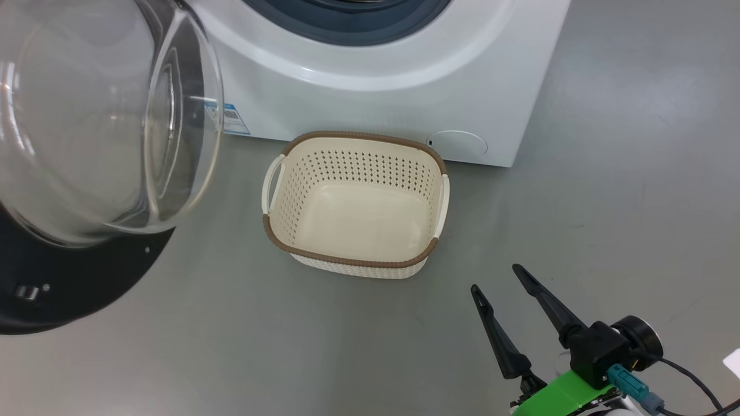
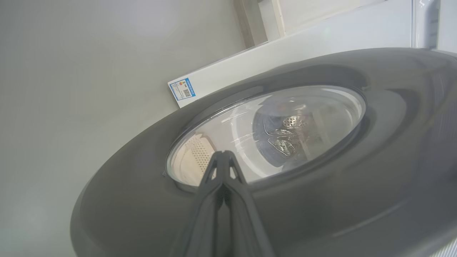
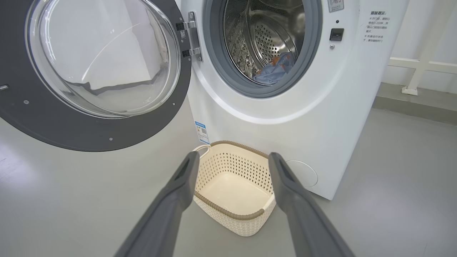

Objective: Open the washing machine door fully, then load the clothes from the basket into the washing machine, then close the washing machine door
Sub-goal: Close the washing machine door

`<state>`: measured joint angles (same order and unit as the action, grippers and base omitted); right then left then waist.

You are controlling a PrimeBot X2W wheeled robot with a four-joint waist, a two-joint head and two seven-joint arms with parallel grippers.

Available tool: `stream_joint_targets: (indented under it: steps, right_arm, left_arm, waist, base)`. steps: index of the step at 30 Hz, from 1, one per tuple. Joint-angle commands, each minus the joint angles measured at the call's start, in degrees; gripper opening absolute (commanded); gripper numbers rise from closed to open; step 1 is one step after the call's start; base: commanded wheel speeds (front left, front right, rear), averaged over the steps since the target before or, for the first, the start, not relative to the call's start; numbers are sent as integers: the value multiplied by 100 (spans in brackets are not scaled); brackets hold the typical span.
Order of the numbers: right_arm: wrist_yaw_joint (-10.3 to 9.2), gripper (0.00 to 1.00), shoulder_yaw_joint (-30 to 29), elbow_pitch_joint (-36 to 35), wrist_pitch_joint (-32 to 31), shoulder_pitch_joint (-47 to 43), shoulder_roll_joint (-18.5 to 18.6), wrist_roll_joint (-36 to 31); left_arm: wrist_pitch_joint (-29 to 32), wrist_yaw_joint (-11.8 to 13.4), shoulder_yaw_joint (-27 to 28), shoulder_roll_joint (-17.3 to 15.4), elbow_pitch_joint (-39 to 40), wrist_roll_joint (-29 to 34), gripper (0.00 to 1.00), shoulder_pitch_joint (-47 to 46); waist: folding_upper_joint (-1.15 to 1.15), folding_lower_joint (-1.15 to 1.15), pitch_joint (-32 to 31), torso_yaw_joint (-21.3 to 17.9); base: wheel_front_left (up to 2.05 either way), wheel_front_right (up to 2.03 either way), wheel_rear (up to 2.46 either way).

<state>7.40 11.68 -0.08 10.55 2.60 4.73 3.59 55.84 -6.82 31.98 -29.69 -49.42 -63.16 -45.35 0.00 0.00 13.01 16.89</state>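
Observation:
The washing machine door [image 3: 89, 132] stands swung wide open to the left of the washing machine [image 3: 339, 107]. Its glass bowl and black ring [image 1: 75, 289] take up the left of the head view. The clothes [image 3: 275, 67], a blue bundle, lie inside the steel drum. On the floor in front of the machine, the cream basket [image 1: 358, 254] holds nothing. My right gripper [image 1: 495, 277] hovers open and holds nothing, to the near right of the basket. My left gripper [image 2: 223, 154] is shut, its tips close against the door's outer face [image 2: 357, 178] at the window's rim; contact is unclear.
Grey floor [image 1: 624, 190] spreads around the basket and to the right of the machine. A blue label sticker [image 1: 234, 118] and a round filter cover [image 1: 457, 143] mark the machine's lower front. A white rail [image 3: 421, 64] runs along the wall at the far right.

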Motion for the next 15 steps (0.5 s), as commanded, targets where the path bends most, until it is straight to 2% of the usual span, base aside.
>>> stream_joint_targets:
  steps: [1,15]
  right_arm:
    - [9,100,136,-112,68,26,-68,66]
    - [9,100,155,134,191,15,-149,120]
  left_arm:
    - [101,-12,44,-212,236,-104,0,99]
    - [445,209,45,695,1427,-432,0,723]
  waist:
    - [0,0,-18,4]
    - [0,0,-199,-30]
  base:
    - [0,0,0]
    - [0,0,0]
